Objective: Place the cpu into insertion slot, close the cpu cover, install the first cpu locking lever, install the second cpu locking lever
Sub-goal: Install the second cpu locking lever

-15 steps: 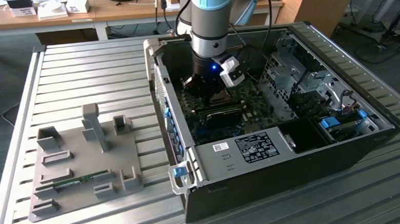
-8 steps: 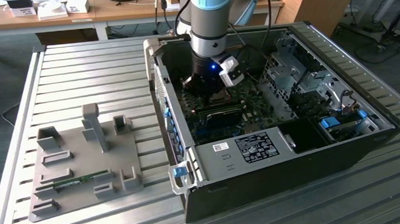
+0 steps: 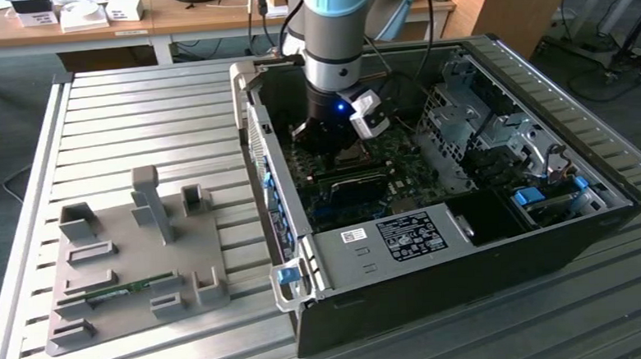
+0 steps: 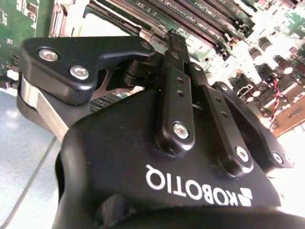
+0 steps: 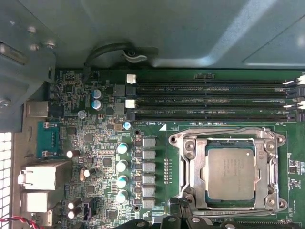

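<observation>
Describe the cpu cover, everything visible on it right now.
In the first wrist view the cpu cover is a silver metal frame plate with a cut-out centre, lying flat and closed over the insertion slot on the green circuit board. The pale silver-grey cpu shows through the cut-out, seated square. Screw-like fasteners sit at its corners. It lies beside the long black memory slots. The gripper's dark tips sit close to one edge of it; contact is unclear.

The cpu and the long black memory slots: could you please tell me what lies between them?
In the first wrist view, the cpu cover frame edge lies between the cpu and the memory slots.
</observation>
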